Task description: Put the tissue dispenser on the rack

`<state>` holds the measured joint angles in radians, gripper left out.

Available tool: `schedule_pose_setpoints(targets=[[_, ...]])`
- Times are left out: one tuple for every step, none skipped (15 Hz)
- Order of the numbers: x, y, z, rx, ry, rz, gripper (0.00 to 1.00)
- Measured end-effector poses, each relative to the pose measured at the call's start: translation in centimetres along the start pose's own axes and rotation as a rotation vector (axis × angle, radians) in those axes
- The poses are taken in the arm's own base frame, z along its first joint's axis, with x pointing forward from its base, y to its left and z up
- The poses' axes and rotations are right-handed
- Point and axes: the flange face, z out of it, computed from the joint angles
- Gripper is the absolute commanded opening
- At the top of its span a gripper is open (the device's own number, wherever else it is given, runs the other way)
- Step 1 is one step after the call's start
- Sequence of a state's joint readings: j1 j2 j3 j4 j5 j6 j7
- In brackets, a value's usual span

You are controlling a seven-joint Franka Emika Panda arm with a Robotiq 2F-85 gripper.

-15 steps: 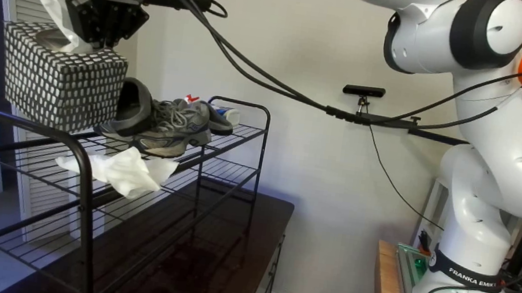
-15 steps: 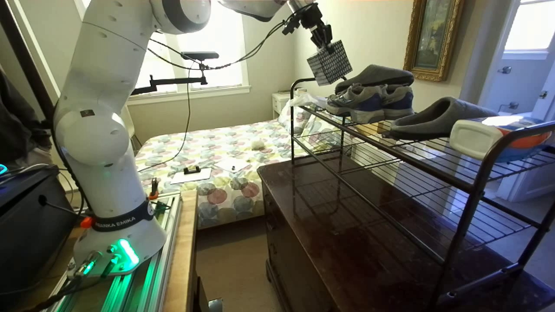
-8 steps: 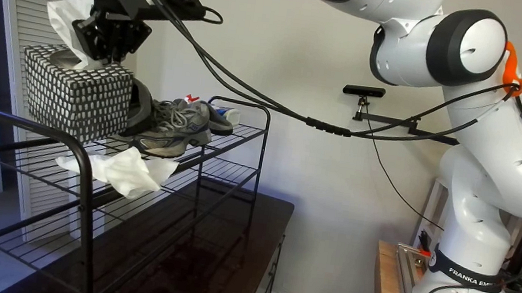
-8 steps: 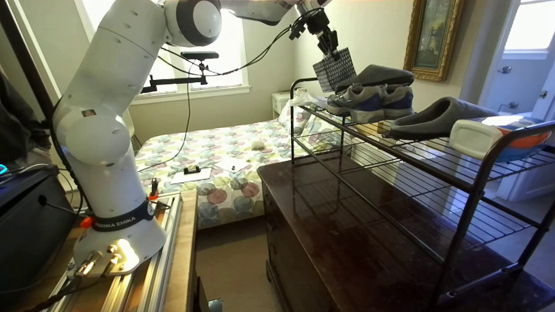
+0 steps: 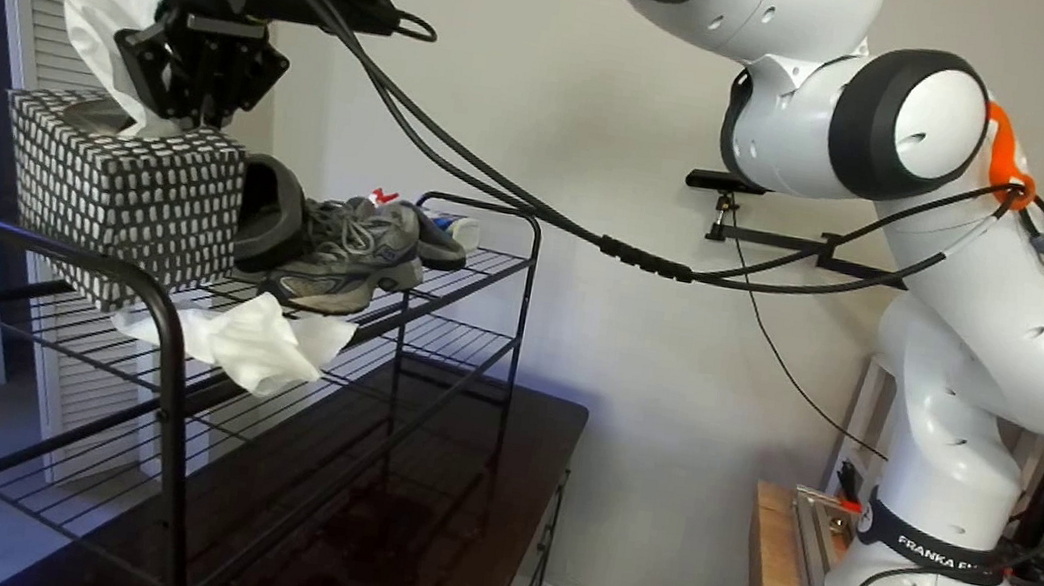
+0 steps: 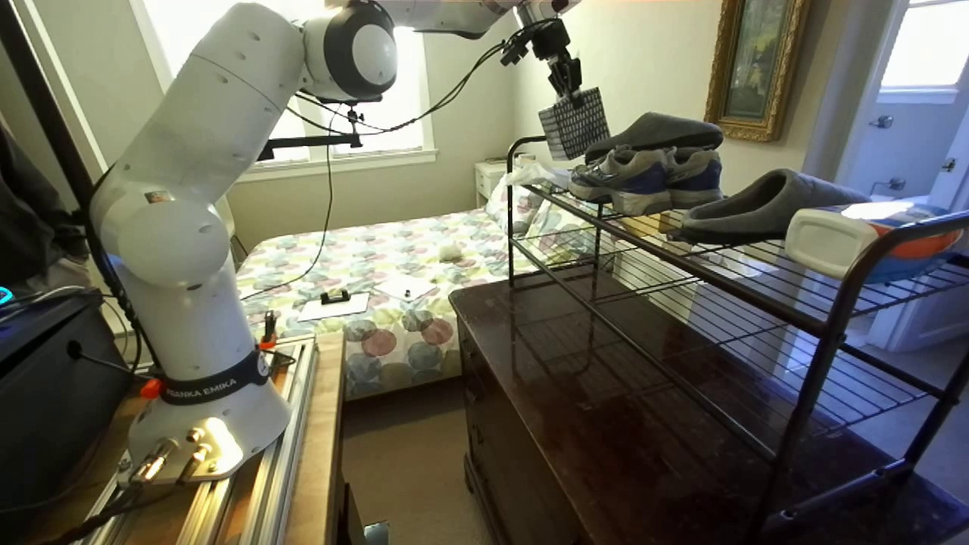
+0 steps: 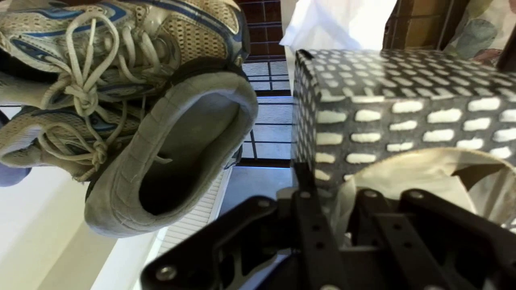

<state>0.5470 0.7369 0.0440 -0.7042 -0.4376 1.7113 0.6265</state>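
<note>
The tissue dispenser, a black-and-white speckled cube (image 5: 122,190), hangs from my gripper (image 5: 198,114) with white tissue poking up beside the fingers. It shows in both exterior views (image 6: 575,125), slightly tilted, over the upper tier of the black wire rack (image 5: 175,409) at the end rail. In an exterior view, its lower corner passes behind that rail; its underside looks a little above the wires, and contact cannot be told. In the wrist view, my gripper (image 7: 330,197) pinches the box's top edge (image 7: 403,76), one finger outside and one in the opening. The rack (image 6: 814,386) stands on a dresser.
A grey slipper (image 5: 275,215) and grey sneakers (image 5: 350,260) sit on the upper tier close beside the box. A crumpled white cloth (image 5: 253,343) lies at the shelf's edge near the end rail. Another slipper (image 6: 764,208) and a white-ended container (image 6: 855,238) are farther along.
The box has come down toward the upper tier. In the last half second it has shifted toward the end rail, away from the slipper. The grip on it is unchanged.
</note>
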Motion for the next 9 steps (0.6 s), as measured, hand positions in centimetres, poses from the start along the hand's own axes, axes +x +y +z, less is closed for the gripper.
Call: schedule_pose_setpoints(targets=[[-0.05,-0.24,-0.04,0.009,-0.005,0.003,0.02],[-0.09,-0.46,-0.02,0.014,-0.008,0.005,0.02],[-0.10,-0.63,0.05,0.016,-0.007,0.006,0.02],[-0.08,-0.76,0.12,0.019,-0.006,0.007,0.02],[-0.08,-0.82,0.27,0.019,-0.006,0.007,0.02],[-0.07,-0.87,0.39,0.019,-0.006,0.007,0.02],[-0.08,-0.91,0.48,0.018,-0.007,0.007,0.02],[-0.09,-0.93,0.57,0.018,-0.007,0.007,0.02],[-0.10,-0.95,0.63,0.017,-0.008,0.006,0.02]])
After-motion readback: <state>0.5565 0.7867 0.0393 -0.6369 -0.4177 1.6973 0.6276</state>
